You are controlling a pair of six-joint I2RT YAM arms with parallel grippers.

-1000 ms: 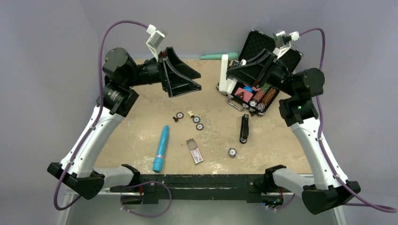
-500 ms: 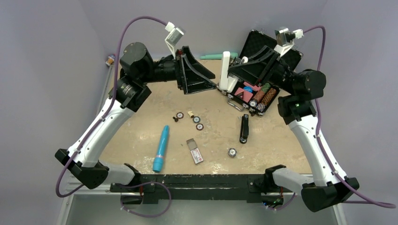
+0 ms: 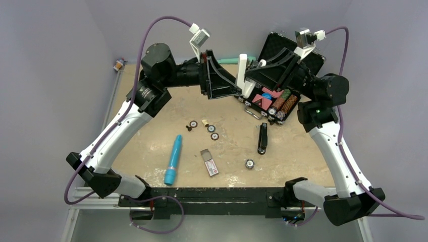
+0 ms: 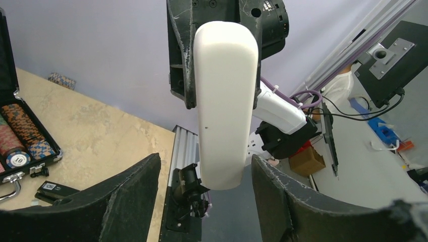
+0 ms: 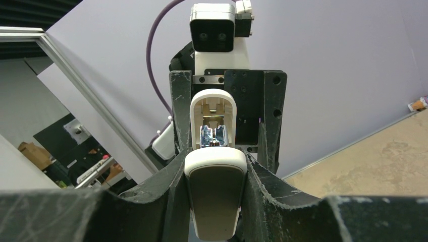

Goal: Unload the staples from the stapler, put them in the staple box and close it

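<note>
Top external view: over the far side of the sandy bench (image 3: 232, 146), the right claw (image 5: 216, 169) is clamped on the upright white stapler (image 3: 242, 68). The left claw (image 4: 204, 162), jaws apart, brackets its free end without touching. Closing squarely on that end, then pulling gently, looks wisest; what seems the metal magazine (image 5: 214, 137) shows inside.

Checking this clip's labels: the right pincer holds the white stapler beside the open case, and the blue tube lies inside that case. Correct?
No. The blue tube lies on the table, near its front edge, outside the case; the top view shows it. The right pincer does hold the white stapler beside that open case.
</note>
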